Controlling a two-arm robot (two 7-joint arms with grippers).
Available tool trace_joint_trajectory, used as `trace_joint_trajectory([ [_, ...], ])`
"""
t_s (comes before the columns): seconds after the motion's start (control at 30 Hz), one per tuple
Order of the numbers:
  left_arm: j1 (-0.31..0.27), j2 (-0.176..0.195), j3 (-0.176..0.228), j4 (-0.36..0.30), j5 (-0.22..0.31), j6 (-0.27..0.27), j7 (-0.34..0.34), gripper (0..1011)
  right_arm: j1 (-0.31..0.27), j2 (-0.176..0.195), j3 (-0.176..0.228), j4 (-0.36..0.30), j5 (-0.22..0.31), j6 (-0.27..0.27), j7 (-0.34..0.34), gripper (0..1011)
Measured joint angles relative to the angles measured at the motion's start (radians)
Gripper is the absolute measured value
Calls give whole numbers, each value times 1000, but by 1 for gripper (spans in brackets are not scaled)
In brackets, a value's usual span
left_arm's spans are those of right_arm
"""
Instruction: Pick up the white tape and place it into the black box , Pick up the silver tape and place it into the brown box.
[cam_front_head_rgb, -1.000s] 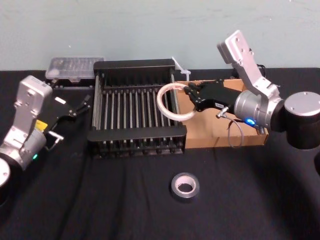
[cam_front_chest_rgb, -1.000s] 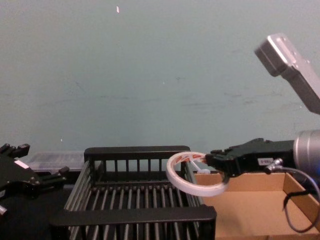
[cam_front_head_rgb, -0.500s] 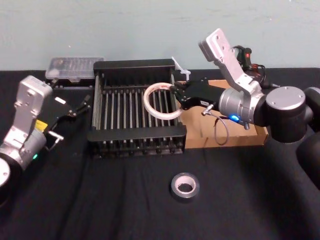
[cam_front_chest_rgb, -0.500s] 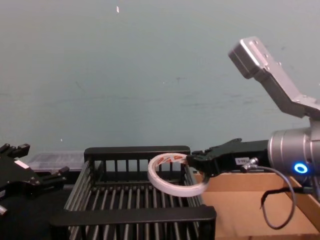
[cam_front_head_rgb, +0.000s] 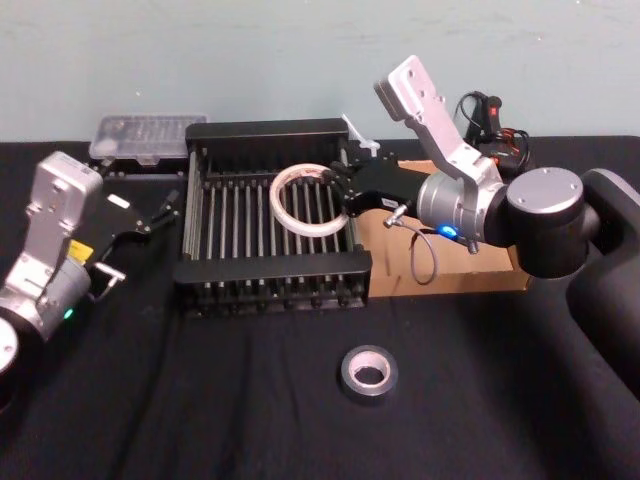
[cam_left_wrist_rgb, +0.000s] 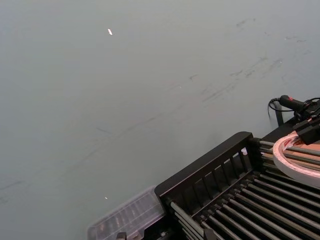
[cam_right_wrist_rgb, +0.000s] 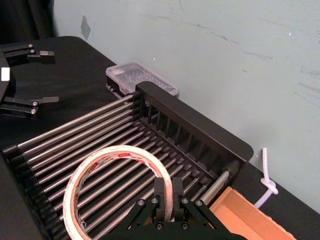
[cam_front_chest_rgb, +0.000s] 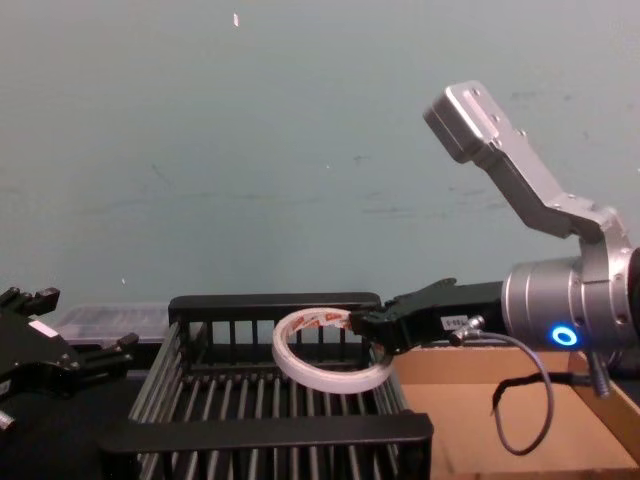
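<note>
Fingers (cam_right_wrist_rgb: 160, 192) of right gripper (cam_front_head_rgb: 345, 195) pinch flat white tape roll's (cam_right_wrist_rgb: 120, 151) rim over black slatted plastic basket (cam_front_head_rgb: 270, 268), ready for my release; left gripper (cam_front_head_rgb: 160, 213) idle, fingers spread, desk's left edge.

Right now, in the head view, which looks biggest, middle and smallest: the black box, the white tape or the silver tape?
1. black box, by far the biggest.
2. white tape, though it is held up nearer the camera.
3. silver tape, smallest.

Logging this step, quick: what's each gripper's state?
Left gripper: open, empty, beside the black box.
Right gripper: shut on the white tape over the black box.
</note>
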Motion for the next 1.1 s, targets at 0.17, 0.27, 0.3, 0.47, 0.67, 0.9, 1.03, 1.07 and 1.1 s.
trace_joint_trajectory([
  [0.17, 0, 0, 0, 0, 0, 0, 0, 1001, 3, -4, 0, 7, -2, -6, 0, 95],
  [0.27, 0, 0, 0, 0, 0, 0, 0, 1001, 3, -3, 0, 6, -2, -6, 0, 95],
  [0.3, 0, 0, 0, 0, 0, 0, 0, 1001, 3, -3, 0, 6, -1, -6, 0, 95],
  [0.47, 0, 0, 0, 0, 0, 0, 0, 1001, 2, -2, 0, 3, -1, -4, -1, 95],
  [0.67, 0, 0, 0, 0, 0, 0, 0, 1001, 1, -1, 0, 1, -1, -3, -1, 111],
  [0.9, 0, 0, 0, 0, 0, 0, 0, 1001, 1, -1, 0, 0, 0, -2, -1, 314],
  [1.03, 0, 0, 0, 0, 0, 0, 0, 1001, 0, 0, 0, 0, 0, -1, -1, 430],
  [1.07, 0, 0, 0, 0, 0, 0, 0, 1002, 0, 0, 0, 0, 0, -1, -1, 451],
  [1.1, 0, 0, 0, 0, 0, 0, 0, 1001, 0, 0, 0, 0, 0, -1, -1, 486],
])
